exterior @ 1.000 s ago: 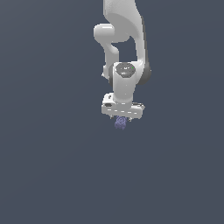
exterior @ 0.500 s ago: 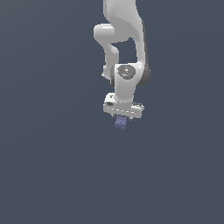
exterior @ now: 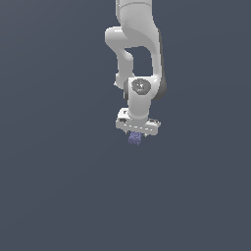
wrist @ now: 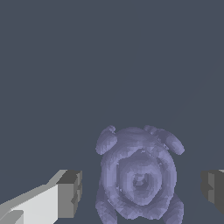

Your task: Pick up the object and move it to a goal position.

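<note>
The object (exterior: pixel 135 139) is a small lumpy bluish-purple blob with a swirled surface, lying on the dark grey floor. In the wrist view it (wrist: pixel 139 177) sits between my two dark fingertips. My white gripper (exterior: pixel 136 133) points straight down right over the object and stands around it. The gripper (wrist: pixel 142 189) is open: one fingertip (wrist: pixel 70 192) and the other (wrist: pixel 213 187) each show a small gap to the blob's sides. The blob's lower part is cut off at the wrist picture's edge.
The plain dark grey floor (exterior: pixel 59 186) stretches all around the arm. No other object, container or marker shows in either view.
The arm has come down a little, bringing the gripper lower over the blob. The blob has not moved.
</note>
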You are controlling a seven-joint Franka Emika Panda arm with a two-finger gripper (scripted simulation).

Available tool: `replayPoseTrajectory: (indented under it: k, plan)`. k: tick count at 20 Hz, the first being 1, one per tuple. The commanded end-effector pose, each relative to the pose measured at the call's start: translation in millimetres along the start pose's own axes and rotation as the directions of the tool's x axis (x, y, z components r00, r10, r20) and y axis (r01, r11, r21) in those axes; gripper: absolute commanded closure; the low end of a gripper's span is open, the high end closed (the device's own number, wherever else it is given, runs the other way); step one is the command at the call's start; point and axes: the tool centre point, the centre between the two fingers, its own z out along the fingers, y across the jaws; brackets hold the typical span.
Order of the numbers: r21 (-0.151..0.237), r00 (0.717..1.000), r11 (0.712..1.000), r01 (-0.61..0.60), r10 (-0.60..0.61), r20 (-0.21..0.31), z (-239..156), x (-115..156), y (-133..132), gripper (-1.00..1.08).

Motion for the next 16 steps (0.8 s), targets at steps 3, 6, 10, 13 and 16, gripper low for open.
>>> replayPoseTrajectory:
  k: [3,6,10,13,16]
  plan:
    - [0.0,1.0,1.0,-0.002,0.002,0.001,19.7,-0.8,0.4,-0.92]
    - [0.0,1.0,1.0,-0.002,0.002,0.001,25.6,-0.5,0.0,-0.92]
    - [0.0,1.0,1.0,-0.002,0.002,0.001,26.7,-0.4,-0.1,1.08]
    - [0.0,1.0,1.0,-0.002,0.002,0.001,26.7,-0.4,-0.1,1.08]
    - [0.0,1.0,1.0,-0.002,0.002,0.001,26.7,-0.4,-0.1,1.08]
